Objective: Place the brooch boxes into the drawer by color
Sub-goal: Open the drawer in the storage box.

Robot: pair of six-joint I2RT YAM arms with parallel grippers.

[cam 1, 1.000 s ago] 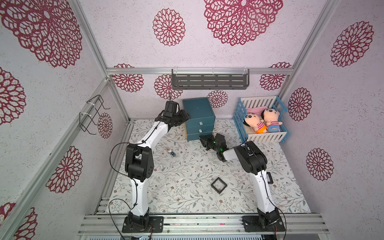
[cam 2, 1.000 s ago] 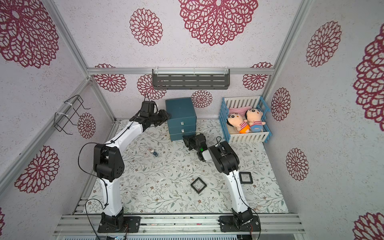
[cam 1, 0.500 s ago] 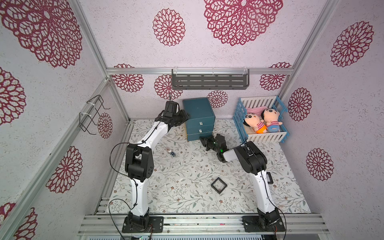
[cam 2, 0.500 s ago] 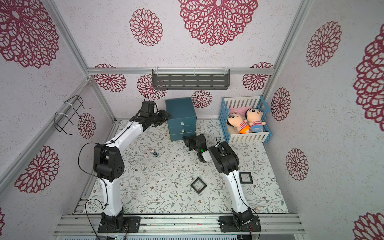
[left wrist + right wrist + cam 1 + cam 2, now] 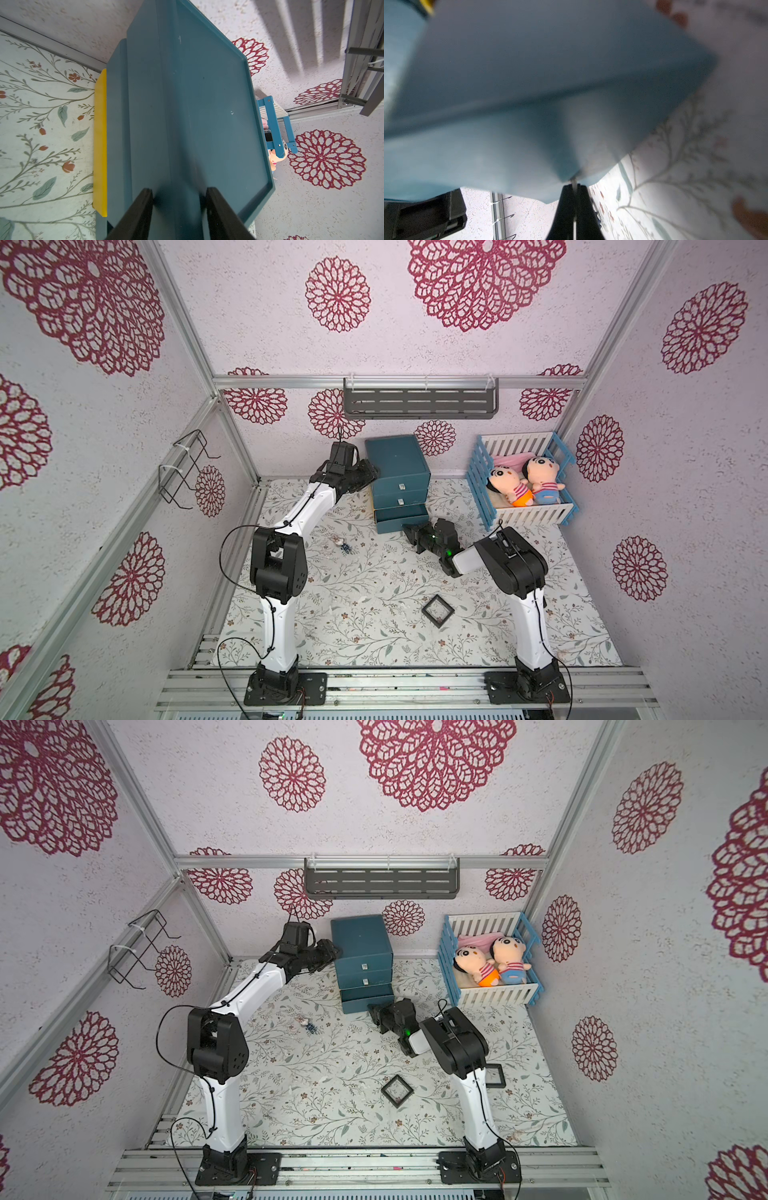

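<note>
- No legible text, label, brand, number or sign on any surface in any view.
- Dark teal-blue three-drawer chest: faces plain, unmarked.
- Black square frame-like box: no readable marking.

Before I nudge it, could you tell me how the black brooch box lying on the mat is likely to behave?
The black brooch box looks like a stiff, light frame. Lying flat on the mat, it would probably slide, not tip.
</note>
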